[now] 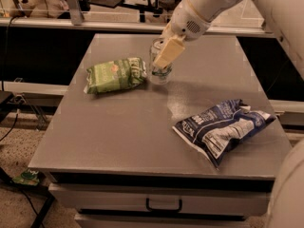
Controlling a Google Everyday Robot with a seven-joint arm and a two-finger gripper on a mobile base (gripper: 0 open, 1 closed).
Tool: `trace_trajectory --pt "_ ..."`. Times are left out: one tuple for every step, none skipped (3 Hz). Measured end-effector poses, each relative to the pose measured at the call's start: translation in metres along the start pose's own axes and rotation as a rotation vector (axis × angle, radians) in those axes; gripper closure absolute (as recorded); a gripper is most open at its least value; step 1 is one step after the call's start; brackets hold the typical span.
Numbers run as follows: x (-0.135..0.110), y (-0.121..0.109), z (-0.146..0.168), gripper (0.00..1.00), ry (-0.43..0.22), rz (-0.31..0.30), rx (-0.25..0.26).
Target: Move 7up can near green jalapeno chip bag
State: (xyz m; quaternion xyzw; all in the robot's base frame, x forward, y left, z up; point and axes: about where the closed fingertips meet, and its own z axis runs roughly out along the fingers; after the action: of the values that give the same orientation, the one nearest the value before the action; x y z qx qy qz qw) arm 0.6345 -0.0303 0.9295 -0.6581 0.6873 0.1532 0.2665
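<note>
Toward the back of the grey table (118, 137), the gripper (160, 61) reaches down from the upper right, its cream-coloured fingers (167, 52) opening around the upper part of the 7up can (160, 76). The can stands upright at the tabletop, just beside the right end of the green jalapeno chip bag (115, 75). A dark blue-and-white chip bag (221, 126) lies well apart, near the front right corner.

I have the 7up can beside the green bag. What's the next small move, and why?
Probably open the fingers a touch more to release it. The gripper is opening around the upright 7up can, which already sits close beside the green jalapeno chip bag. Whether its base touches the table is unclear.
</note>
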Motion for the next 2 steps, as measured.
trace_trajectory --pt "-0.0020 0.0015 0.0103 0.61 0.003 -0.007 -0.019" --pt "-0.0019 0.0029 0.0186 0.38 0.007 -0.011 -0.033"
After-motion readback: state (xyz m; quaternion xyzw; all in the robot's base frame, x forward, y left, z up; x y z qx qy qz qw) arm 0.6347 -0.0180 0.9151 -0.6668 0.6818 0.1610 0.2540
